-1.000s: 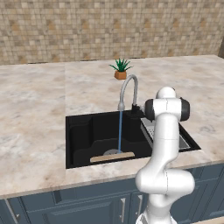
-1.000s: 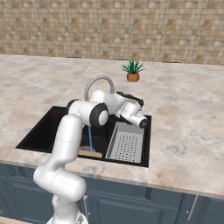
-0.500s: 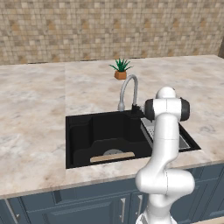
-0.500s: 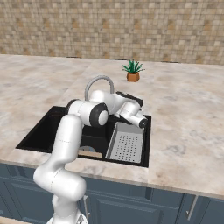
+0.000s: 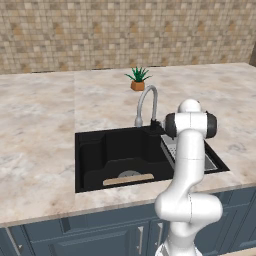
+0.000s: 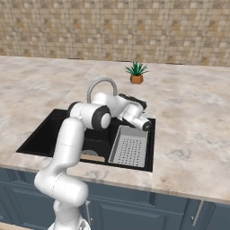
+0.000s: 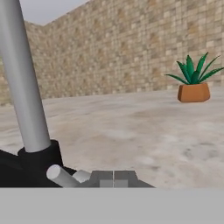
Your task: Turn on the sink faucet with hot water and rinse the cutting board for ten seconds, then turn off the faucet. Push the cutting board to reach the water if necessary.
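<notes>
While the fingertips are pressed together at the bottom of the hand view, the gripper point(image 7: 113, 178) is seen fully closed with nothing held between its jaws; whether it touches the small grey side handle point(image 7: 59, 176) lying just to its left cannot be told. Left of that, the sink faucet point(image 7: 24, 83) is seen as a thick grey column rising from a dark base.

In the left base view, the sink point(image 5: 90, 155) is shown as a black basin sunk into the counter, and the cutting board point(image 5: 128, 179) is laid flat on its floor near the front wall, beside the round drain. No stream is seen falling from the spout. Further right, the faucet's arch is curved over the basin, and the white arm is raised in front of the basin's right part.

In the right base view, the grey drain tray point(image 6: 130, 151) is seated in the right part of the basin, with the gripper point(image 6: 145, 126) held above its back edge.

A mottled beige stone counter point(image 5: 40, 125) is spread around the basin, a potted plant point(image 5: 138, 79) is placed behind the faucet, a tan tiled wall point(image 5: 100, 30) is set at the back, and dark blue cabinet fronts point(image 6: 134, 206) are fitted below.
</notes>
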Motion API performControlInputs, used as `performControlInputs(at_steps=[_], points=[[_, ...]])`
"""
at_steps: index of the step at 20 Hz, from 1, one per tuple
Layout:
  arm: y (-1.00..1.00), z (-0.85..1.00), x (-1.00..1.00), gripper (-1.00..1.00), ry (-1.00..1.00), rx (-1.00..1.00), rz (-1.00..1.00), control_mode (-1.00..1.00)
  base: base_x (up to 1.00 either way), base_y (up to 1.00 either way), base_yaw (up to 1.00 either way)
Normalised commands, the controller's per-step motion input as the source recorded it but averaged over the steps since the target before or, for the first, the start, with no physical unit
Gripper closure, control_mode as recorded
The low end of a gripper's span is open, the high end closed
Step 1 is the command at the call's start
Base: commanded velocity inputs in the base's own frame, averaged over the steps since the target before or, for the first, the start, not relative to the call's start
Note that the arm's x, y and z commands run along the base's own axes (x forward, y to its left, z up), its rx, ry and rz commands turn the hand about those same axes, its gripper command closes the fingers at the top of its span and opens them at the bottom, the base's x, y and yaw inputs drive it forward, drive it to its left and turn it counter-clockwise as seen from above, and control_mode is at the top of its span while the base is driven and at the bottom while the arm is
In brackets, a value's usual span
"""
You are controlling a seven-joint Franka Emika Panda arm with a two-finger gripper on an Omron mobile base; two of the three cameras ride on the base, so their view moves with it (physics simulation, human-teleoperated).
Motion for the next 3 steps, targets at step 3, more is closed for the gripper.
performControlInputs(at_steps=[3], points=[[0.5,0.0,0.02,1.0,0.0,-0.02,0.0,-1.0,0.0,0.0,0.0]])
